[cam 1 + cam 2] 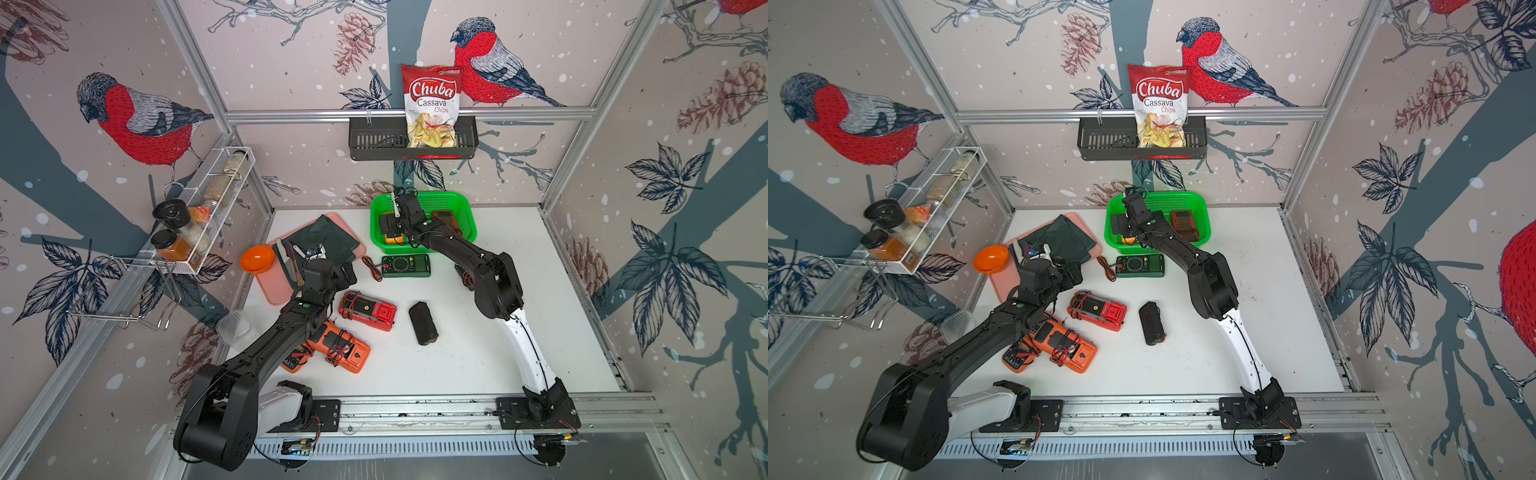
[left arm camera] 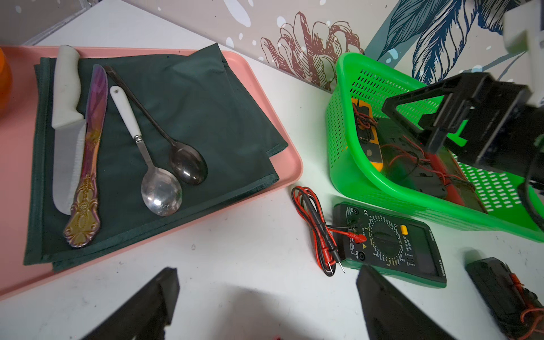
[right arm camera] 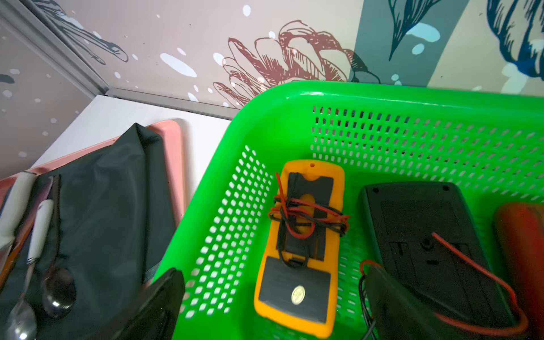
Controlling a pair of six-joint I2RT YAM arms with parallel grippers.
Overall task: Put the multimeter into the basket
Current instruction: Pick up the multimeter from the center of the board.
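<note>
The right gripper hangs over the basket at twelve o'clock, jaws spread wide, gripping nothing. The yellow multimeter lies face down inside, right under it. The left gripper, also spread wide and empty, hovers near ten o'clock by the tray.

**A wallpapered booth around a white worktop**

Wallpaper of red-breasted birds, pine cones and dark leaves on a pale pink ground covers the back wall and both side walls. Silver aluminium bars frame the panels. The worktop is flat and white, with faint scuffs. A dark grey slotted shelf hangs on the back wall above the worktop's far edge. A white wire rack is fixed to the wall along its left edge. A metal rail runs along the near edge. The light is even and the shadows are soft.
</note>
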